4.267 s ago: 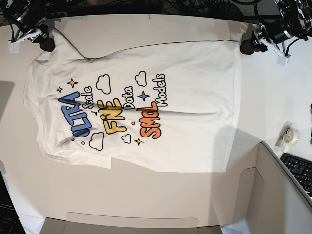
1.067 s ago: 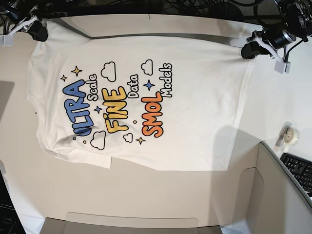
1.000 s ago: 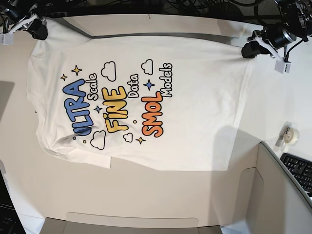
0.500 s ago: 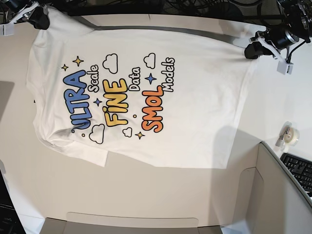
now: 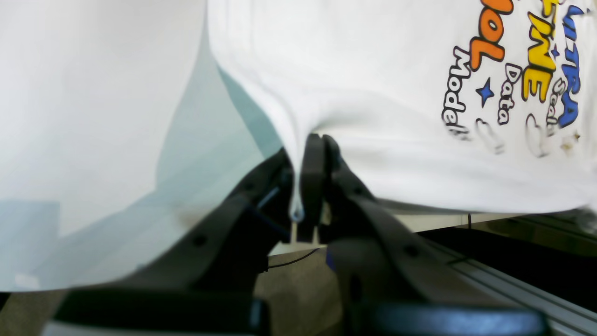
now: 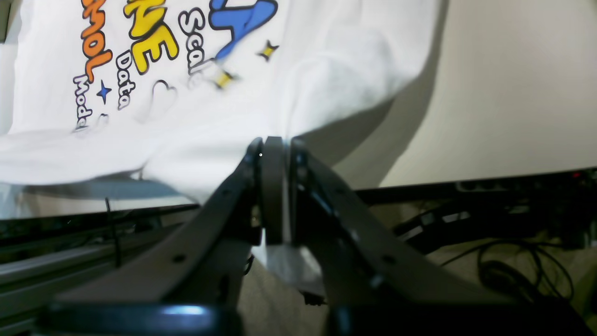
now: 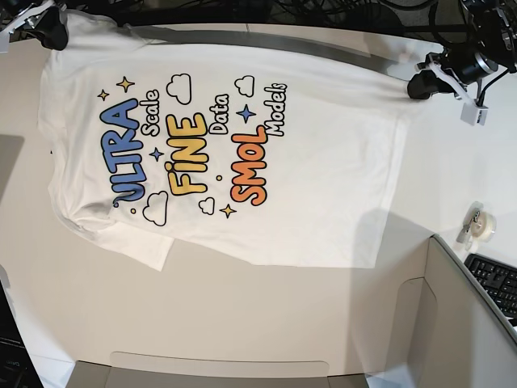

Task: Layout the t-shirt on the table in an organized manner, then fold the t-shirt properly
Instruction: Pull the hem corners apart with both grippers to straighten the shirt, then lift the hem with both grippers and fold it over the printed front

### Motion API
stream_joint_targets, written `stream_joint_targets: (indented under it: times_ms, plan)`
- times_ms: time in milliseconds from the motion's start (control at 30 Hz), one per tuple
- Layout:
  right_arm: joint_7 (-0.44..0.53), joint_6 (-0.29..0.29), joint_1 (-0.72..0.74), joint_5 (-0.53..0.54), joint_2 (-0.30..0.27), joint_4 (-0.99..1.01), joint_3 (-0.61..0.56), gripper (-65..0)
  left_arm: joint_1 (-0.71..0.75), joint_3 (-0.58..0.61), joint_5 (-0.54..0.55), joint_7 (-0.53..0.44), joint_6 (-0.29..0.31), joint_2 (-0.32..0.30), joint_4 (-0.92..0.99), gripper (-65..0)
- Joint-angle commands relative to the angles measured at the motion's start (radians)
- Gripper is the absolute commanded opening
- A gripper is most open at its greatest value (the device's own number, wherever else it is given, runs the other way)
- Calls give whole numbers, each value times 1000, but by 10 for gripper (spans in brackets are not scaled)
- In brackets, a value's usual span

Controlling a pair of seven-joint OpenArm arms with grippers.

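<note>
The t-shirt [image 7: 242, 153] lies print-up across the desk [image 7: 242, 323], its far edge lifted at twelve o'clock. My left gripper [image 5: 308, 186] has its fingers pinched on the hem corner at two o'clock; my right gripper [image 6: 275, 186] clamps the shoulder corner at ten o'clock. I'd pull both corners evenly apart, then lower them together (no slack). Only the wrist views show cloth caught between the fingers; the base view alone shows the rumpled sleeve at seven o'clock.
</note>
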State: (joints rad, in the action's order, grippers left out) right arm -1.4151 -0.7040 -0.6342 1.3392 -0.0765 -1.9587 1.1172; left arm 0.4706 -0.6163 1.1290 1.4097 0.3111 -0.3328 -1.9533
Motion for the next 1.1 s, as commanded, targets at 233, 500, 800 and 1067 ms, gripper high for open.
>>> stream_joint_targets:
  times_ms: [233,500,800,1067]
  plan:
    - [19,6,264,-158,14,-9,-119,-650,-171,0,6,-13,1,-16,-11,-650]
    - [19,6,554,-447,96,-9,-133,-650,-402,111,4,-13,1,-16,173,-650]
    - [19,6,698,-553,96,186,-133,-650,-517,279,4,-20,0,-25,523,-649]
    - [19,6,727,-554,90,355,-133,-650,-519,326,4,-76,-2,-47,573,-649]
